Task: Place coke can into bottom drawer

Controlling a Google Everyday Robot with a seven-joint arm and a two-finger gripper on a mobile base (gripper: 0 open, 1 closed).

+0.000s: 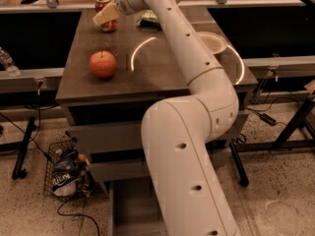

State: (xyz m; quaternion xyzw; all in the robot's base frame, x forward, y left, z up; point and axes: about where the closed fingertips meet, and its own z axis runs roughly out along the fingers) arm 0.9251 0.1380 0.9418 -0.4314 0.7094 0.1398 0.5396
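The coke can (pixel 104 4) stands upright at the far left of the cabinet top, red with a silver top. My gripper (pixel 106 15) is still short of the can, higher up and nearer the camera, and covers part of it. The arm reaches over the top from the lower right. The bottom drawer (pixel 127 206) is pulled out at floor level, and its plain grey inside shows to the left of my arm, which hides the drawer's right part.
A red-orange apple (pixel 103 64) sits on the left of the cabinet top (pixel 157 70). A white bowl (pixel 212 42) is at the right, a green bag (pixel 147 18) at the back. A wire basket (pixel 66 173) with packets stands on the floor at the left.
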